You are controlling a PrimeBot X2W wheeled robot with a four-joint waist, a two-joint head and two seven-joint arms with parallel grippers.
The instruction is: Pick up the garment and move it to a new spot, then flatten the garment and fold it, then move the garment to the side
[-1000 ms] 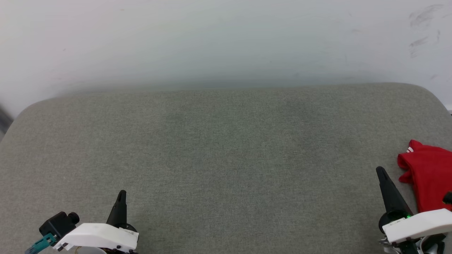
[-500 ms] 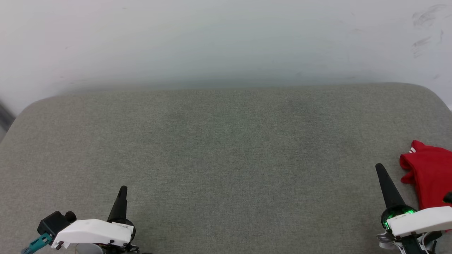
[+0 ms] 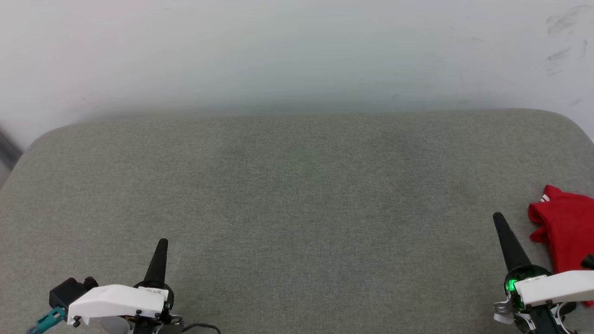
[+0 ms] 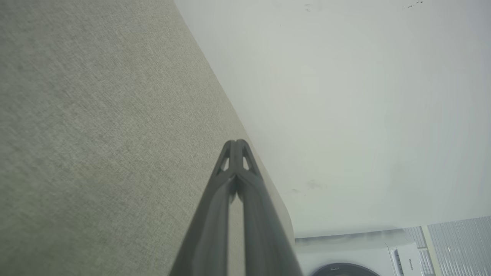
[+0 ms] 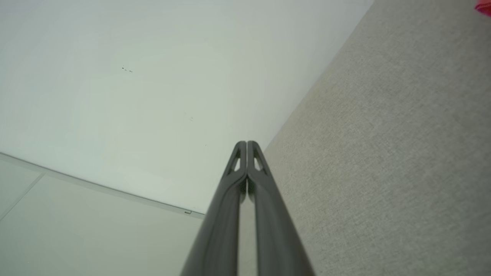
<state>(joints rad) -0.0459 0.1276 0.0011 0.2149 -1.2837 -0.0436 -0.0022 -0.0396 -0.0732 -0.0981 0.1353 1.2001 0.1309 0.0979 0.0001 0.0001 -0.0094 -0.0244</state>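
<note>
The garment (image 3: 565,227) is a crumpled red cloth with a bit of white trim, lying at the right edge of the grey fabric surface (image 3: 297,195) and cut off by the frame. A sliver of it (image 5: 484,7) shows at the top right corner of the right wrist view. My right gripper (image 3: 498,217) is shut and empty, just left of the garment and apart from it. My left gripper (image 3: 162,242) is shut and empty at the lower left, far from the garment. Both pairs of fingertips are pressed together in the wrist views (image 4: 236,142) (image 5: 246,143).
A white wall (image 3: 297,51) rises right behind the grey surface's far edge. The surface has rounded corners at the far left and far right. A white washing machine (image 4: 356,257) stands beyond the surface's end in the left wrist view.
The head camera has shifted slightly, so the garment sits a little further right in the frame. Both grippers have crept a little forward and stay shut.
</note>
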